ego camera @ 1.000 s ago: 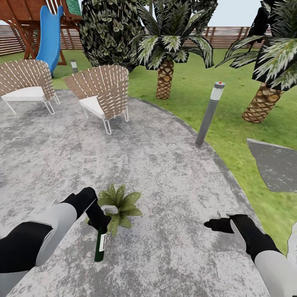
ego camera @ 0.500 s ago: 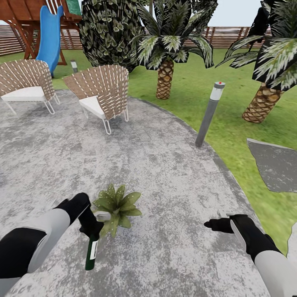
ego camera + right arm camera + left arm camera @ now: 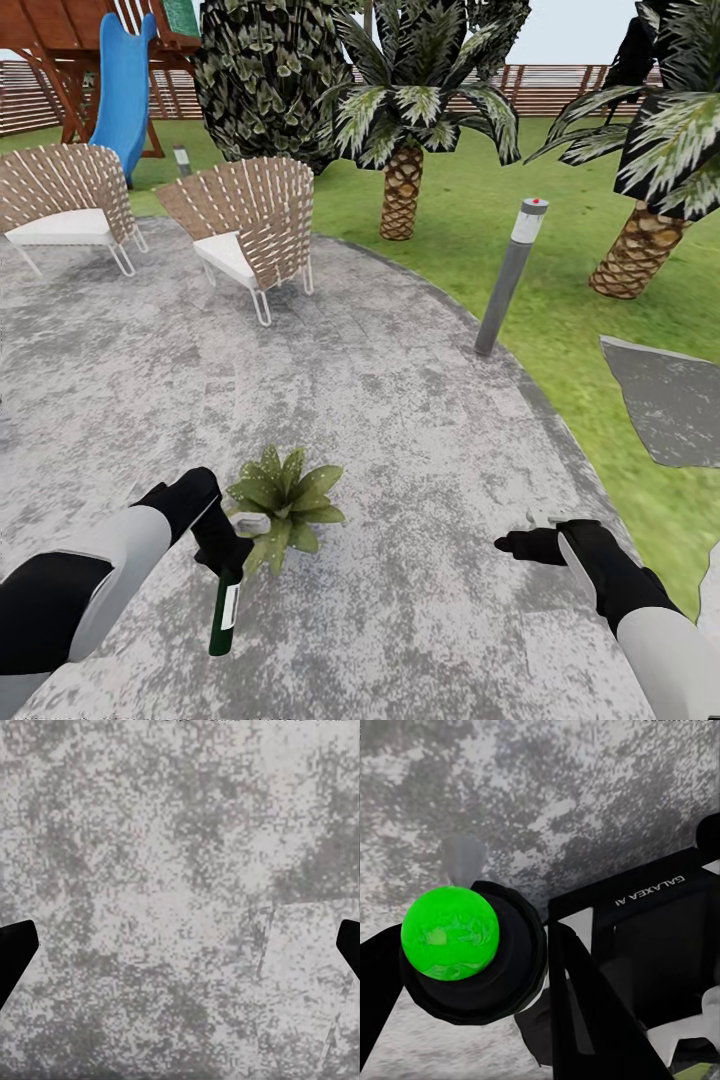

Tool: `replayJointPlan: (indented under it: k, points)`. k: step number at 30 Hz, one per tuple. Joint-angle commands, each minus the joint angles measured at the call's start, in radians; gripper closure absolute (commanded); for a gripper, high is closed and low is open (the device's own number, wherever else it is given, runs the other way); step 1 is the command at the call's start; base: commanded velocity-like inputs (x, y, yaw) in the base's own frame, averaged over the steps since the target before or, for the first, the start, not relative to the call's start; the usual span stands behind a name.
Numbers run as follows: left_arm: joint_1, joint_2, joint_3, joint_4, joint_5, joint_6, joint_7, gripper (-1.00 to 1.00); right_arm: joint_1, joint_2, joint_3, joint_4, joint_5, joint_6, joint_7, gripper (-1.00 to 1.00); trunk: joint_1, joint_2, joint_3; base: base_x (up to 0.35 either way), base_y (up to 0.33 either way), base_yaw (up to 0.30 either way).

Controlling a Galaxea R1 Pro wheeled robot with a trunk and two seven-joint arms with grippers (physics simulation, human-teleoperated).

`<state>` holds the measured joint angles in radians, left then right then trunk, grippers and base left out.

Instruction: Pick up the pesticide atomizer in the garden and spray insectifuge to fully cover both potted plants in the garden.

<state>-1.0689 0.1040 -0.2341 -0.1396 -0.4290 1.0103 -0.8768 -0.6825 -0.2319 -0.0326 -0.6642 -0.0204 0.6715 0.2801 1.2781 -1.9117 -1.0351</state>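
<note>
My left gripper (image 3: pixel 233 556) is shut on the neck of the pesticide atomizer (image 3: pixel 224 612), a slim dark green bottle with a white label that hangs tilted over the paving. Its whitish spray head (image 3: pixel 249 521) touches the left leaves of a potted plant (image 3: pixel 291 493), a low rosette of light-green leaves on the grey paving. In the left wrist view the atomizer (image 3: pixel 448 934) shows end-on as a bright green disc in a dark ring. My right gripper (image 3: pixel 516 545) hovers open over bare paving (image 3: pixel 180 870), well to the right of the plant.
Two wicker chairs (image 3: pixel 250 230) stand at the back left of the paving (image 3: pixel 380 400). A grey bollard post (image 3: pixel 508 275) rises at the lawn's edge. Beyond it stand palms (image 3: pixel 402 195), a dark bush (image 3: pixel 260 80), a blue slide (image 3: pixel 120 90) and the slatted fence (image 3: pixel 560 90).
My left gripper has carried the atomizer a little to the left and down, so the bottle now hangs beside the plant's left leaves. The right arm has stayed still.
</note>
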Motion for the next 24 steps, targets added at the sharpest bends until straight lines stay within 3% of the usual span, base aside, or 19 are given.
replayJointPlan:
  k: [1,9,14,24]
  points:
    - [0.0,0.0,-0.009,-0.002,-0.002,0.004,-0.008,1.0,0.0,0.0,-0.003,-0.002,-0.002,0.005,0.003,-1.0,0.0,0.0,-0.001,0.0,0.0,0.182]
    - [0.0,-0.002,-0.008,-0.003,-0.002,0.002,-0.005,1.0,0.0,0.006,-0.003,-0.002,-0.003,0.005,0.003,-1.0,0.0,0.0,-0.002,0.0,0.0,0.042]
    - [0.0,-0.003,-0.008,-0.003,-0.002,0.003,-0.007,1.0,0.0,0.006,-0.003,-0.002,-0.004,0.005,0.002,-1.0,0.0,0.0,-0.005,0.0,-0.023,0.193]
    - [0.0,-0.003,-0.007,-0.003,-0.002,0.002,-0.007,1.0,0.0,0.006,-0.003,-0.002,0.0,0.005,0.002,-1.0,0.0,0.0,-0.011,0.0,-0.295,0.26]
